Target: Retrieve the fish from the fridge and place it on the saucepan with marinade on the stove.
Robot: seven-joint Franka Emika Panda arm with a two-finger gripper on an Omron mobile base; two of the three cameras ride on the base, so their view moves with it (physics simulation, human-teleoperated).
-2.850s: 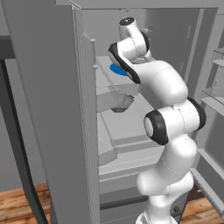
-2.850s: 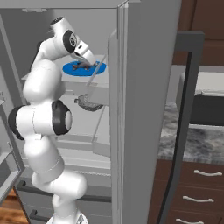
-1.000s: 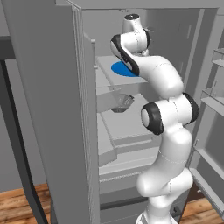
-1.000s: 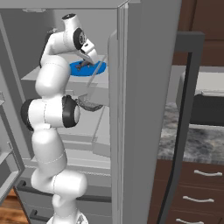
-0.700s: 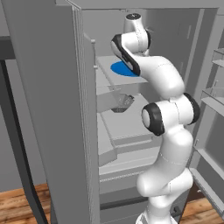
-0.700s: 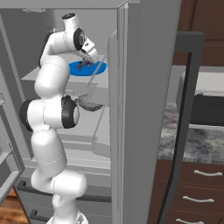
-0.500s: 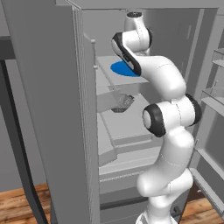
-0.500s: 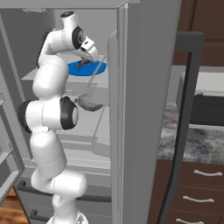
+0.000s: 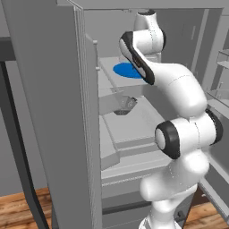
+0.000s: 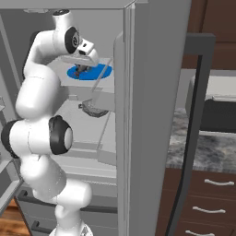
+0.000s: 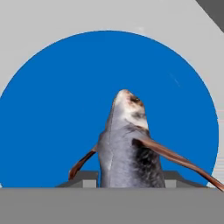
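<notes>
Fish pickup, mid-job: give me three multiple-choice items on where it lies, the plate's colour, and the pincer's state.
1. Where is the fish?
A. on the plate on an upper fridge shelf
B. in a bottom drawer
C. in the grey bowl

2. What colour is the plate?
A. white
B. blue
C. red

3. What state is the pincer in?
A. wide open, far above the fish
B. shut on the bowl
C. closed about the fish's body

Answers:
1 A: the right base view shows fish and plate on a shelf of the fridge, above the bowl.
2 B: the round disc under the fish is blue.
3 C: in the hand view both fingertips sit tight against the fish's flanks.
</notes>
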